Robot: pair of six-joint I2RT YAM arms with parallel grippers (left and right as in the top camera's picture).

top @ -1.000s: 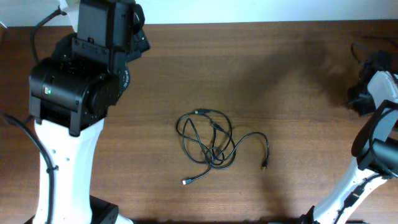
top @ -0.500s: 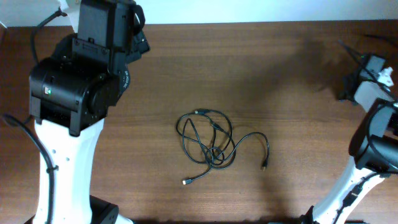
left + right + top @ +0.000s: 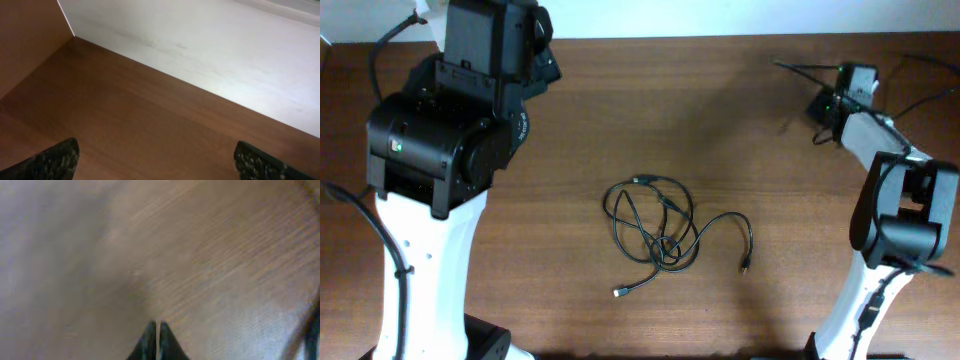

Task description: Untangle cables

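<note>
Currently the cables [image 3: 655,232] lie in a loose tangle at the middle of the tabletop [image 3: 750,140], well apart from both arms. The left claw [image 3: 157,162] is wide open and empty; the right claw [image 3: 156,339] is closed on nothing.

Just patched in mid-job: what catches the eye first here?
The cables lie in one looped black tangle at the middle of the table, with neither arm touching them. The left arm looms large over the left side, while the right claw, fingers together, is far off at the back right.
</note>
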